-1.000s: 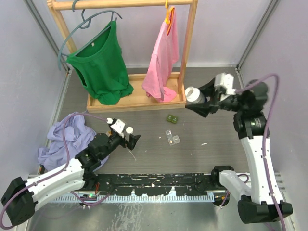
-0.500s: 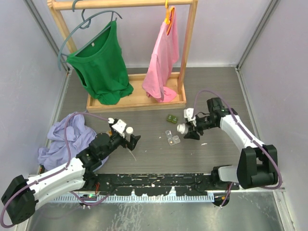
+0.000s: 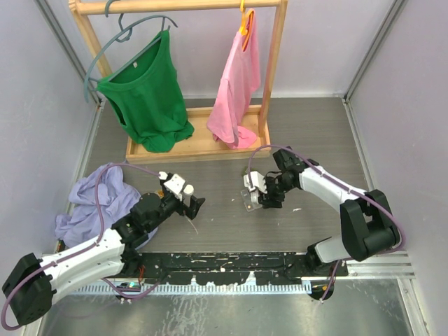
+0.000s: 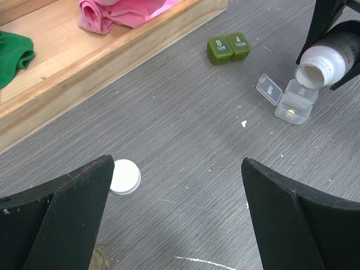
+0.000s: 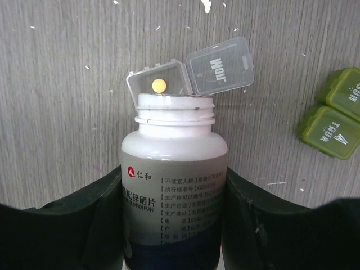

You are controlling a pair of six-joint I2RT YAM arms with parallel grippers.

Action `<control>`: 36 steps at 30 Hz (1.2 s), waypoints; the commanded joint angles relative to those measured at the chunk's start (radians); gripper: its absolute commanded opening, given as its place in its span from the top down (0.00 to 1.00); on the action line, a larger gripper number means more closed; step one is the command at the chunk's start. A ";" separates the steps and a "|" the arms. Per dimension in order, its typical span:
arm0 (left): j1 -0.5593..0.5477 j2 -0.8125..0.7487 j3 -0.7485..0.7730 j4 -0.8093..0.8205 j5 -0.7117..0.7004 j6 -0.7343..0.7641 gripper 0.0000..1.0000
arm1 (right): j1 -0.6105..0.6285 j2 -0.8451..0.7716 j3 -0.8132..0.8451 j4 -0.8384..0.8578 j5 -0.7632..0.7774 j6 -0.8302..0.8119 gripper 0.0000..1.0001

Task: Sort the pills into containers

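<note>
Grey wood-grain table (image 3: 315, 140), clear pill box (image 4: 293, 107) lid open, green pill box (image 4: 229, 46), white cap (image 4: 124, 176), wooden rack (image 3: 203, 145), lilac cloth (image 3: 98, 199).

pill bottle (image 4: 333, 52) close over clear box (image 4: 293, 104)

The bottle (image 5: 174, 191), cut by the lower edge, hides part of the clear box (image 5: 169, 76); the right edge crops the green box (image 5: 333, 122).

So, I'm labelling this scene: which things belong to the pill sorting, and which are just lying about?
Job: pill bottle, white cap, clear pill box, yellow pill, green pill box.
Lying about: wooden rack, green top, pink top, lilac cloth.
</note>
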 commanded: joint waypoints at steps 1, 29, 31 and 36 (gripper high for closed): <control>-0.004 0.000 0.027 0.073 0.007 0.007 0.02 | 0.043 -0.009 0.025 0.042 0.119 0.039 0.82; -0.004 0.014 0.034 0.072 0.008 0.008 0.02 | 0.226 0.007 0.050 0.009 0.412 0.118 0.83; -0.004 0.015 0.034 0.072 0.009 0.008 0.02 | 0.229 0.010 0.053 0.007 0.421 0.121 0.83; -0.004 0.017 0.035 0.072 0.009 0.008 0.02 | 0.242 0.012 0.055 0.003 0.440 0.124 0.83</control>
